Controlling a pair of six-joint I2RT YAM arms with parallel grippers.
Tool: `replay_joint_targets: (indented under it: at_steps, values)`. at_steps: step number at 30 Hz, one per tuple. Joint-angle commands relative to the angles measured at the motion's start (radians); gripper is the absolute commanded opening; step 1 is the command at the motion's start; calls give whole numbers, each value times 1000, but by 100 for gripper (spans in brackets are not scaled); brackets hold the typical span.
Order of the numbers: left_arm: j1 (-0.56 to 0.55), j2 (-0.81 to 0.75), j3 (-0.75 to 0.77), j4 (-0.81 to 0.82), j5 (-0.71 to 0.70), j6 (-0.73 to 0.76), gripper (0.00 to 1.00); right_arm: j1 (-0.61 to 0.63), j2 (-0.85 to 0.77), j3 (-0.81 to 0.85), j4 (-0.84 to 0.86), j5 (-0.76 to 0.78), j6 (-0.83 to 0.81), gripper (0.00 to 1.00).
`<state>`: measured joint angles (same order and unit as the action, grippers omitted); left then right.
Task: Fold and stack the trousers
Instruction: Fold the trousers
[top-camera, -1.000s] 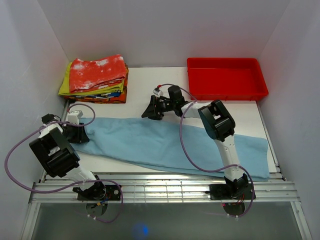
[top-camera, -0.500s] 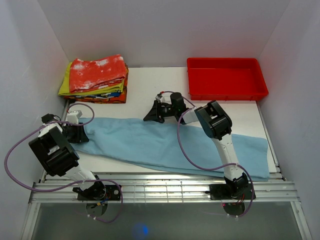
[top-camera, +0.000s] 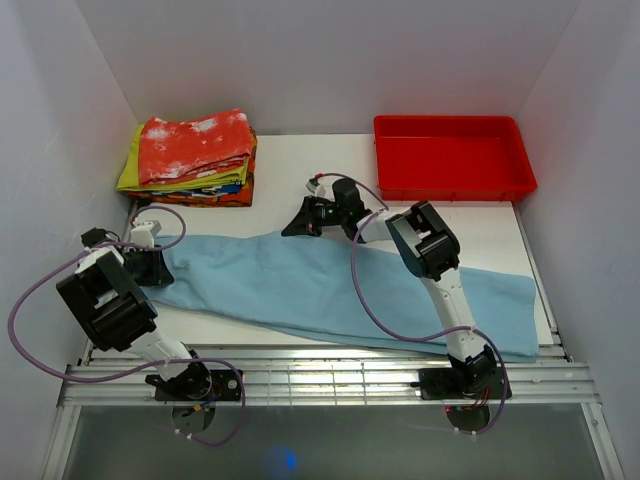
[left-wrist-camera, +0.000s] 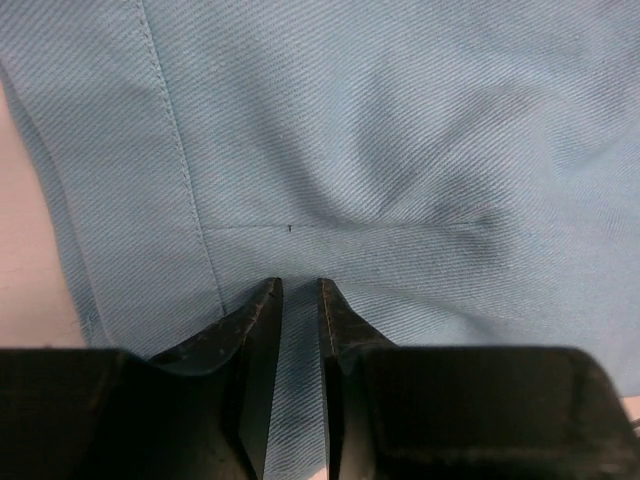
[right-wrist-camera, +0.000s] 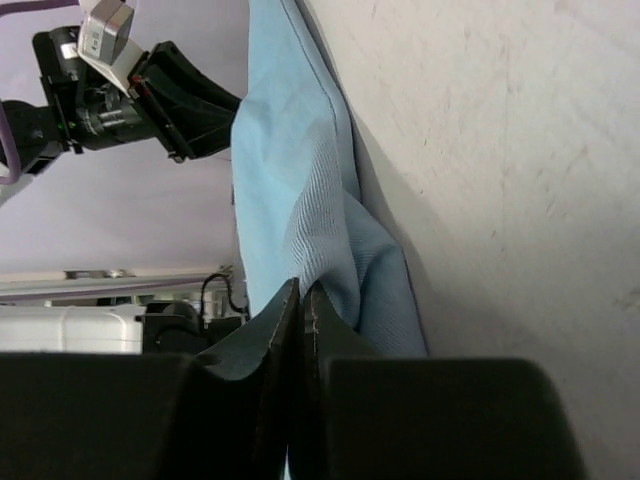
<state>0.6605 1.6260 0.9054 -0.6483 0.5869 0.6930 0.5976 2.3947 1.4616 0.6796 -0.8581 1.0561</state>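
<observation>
- The trousers (top-camera: 330, 290) are spread flat on the table (top-camera: 290, 170), running from 9 o'clock to about 4 o'clock in the overhead view, and they are already folded lengthwise, one leg on the other
- The right gripper (top-camera: 297, 227) is set at the cloth's far edge, toward 12 o'clock of the table's middle. It is clamped on a raised ridge of the blue fabric, with cloth nipped between the meeting fingers
- The left gripper (top-camera: 163, 268) is placed on the 9 o'clock end. Its jaws are drawn nearly together with a thin slit left — whether cloth is pinched there cannot be told
- The step in hand is judged to be the pulling straight and smoothing of the folded trousers
- A sure left-side hold is called for next, after which the cloth would need to be pulled straight and let go where it lies
- The pile of folded clothes (top-camera: 190, 155) at 10 o'clock is taken to be the stacking place — it is well apart from the trousers
</observation>
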Motion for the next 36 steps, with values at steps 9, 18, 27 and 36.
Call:
replay_joint_targets:
  at_steps: [9,18,27,36]
  values:
    - [56,24,-5,-13,-45,31,0,-15,-176,98,-319,200,-756,8]
    - [59,48,47,-8,-91,31,0,45,-302,-13,-696,241,-1240,49]
    - [45,-116,314,-381,325,304,97,-53,-543,-44,-1018,338,-1393,99]
    - [-421,67,573,-145,324,-36,83,-113,-690,-233,-1442,226,-1614,61]
